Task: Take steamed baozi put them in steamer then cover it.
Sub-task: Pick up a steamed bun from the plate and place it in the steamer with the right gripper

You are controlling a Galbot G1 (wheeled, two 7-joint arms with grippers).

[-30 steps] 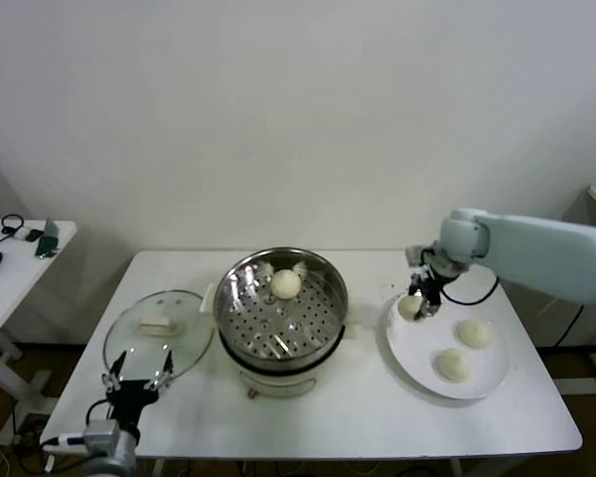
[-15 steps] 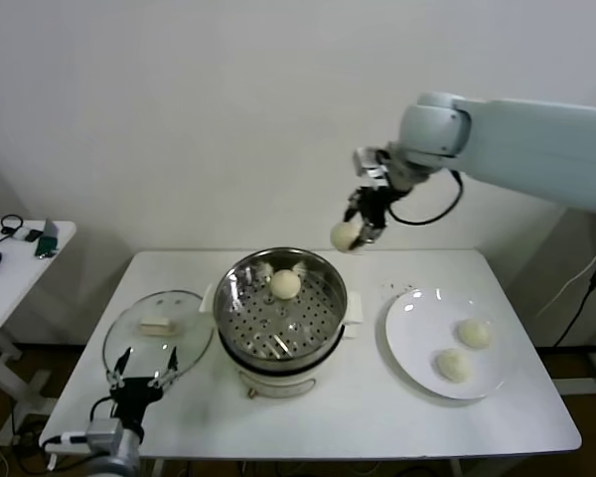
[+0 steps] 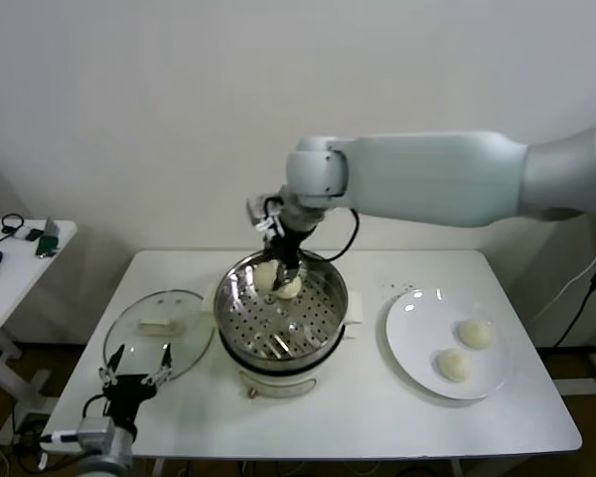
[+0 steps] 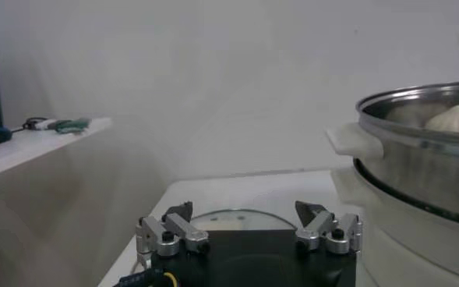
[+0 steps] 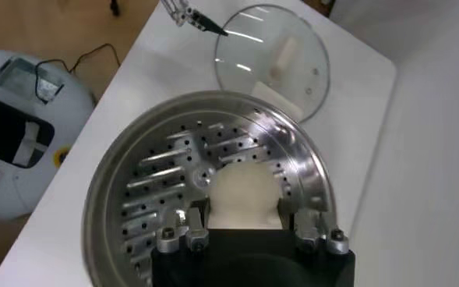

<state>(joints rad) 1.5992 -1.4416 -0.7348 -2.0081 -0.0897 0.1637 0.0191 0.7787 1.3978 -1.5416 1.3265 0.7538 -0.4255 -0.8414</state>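
My right gripper (image 3: 281, 264) is shut on a cream-white baozi (image 5: 245, 191) and holds it in the air above the shiny steamer (image 3: 240, 318). A second baozi (image 3: 290, 289) lies on the perforated bottom below it and also shows in the left wrist view (image 4: 455, 118). Two more baozi (image 3: 475, 333) (image 3: 453, 365) lie on the white plate (image 3: 412, 343) to the right. The glass cover (image 3: 186, 343) lies flat on the table left of the steamer. My left gripper (image 3: 134, 376) is open and empty at the cover's front edge (image 4: 229, 217).
A small side table (image 3: 10, 263) with cables and small items stands at the far left. The steamer's white base (image 3: 278, 383) sits mid-table. The white wall is close behind the table.
My right arm lifted a baozi off the plate, carried it up and left, and brought it over the steamer. The plate now holds two baozi. My left gripper has barely shifted.
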